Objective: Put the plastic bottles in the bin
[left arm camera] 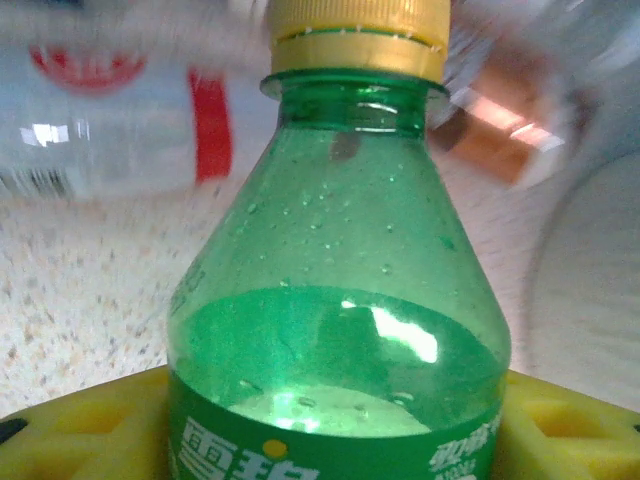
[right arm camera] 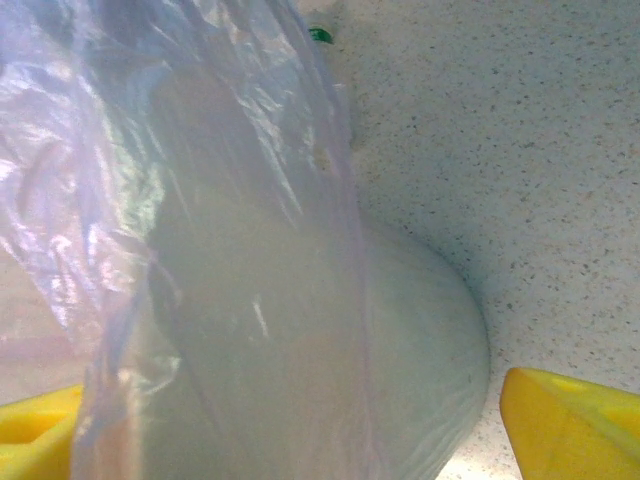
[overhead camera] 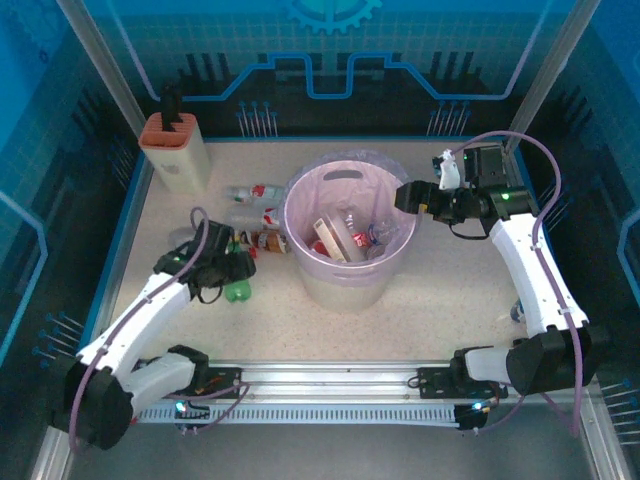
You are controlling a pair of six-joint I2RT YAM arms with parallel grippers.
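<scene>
Toward the table's left edge, the left gripper clasps the green bottle, pick-up in hand; next it needs lifting over the bin's rim, where the right gripper hangs wide open, empty.

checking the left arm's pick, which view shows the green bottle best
Left wrist: green bottle close up between the fingers, yellow cap and label clear. Top view gives a small green patch by the left gripper.

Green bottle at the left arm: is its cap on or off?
On. The left wrist view shows a yellow cap seated squarely on the neck of the green bottle.
</scene>
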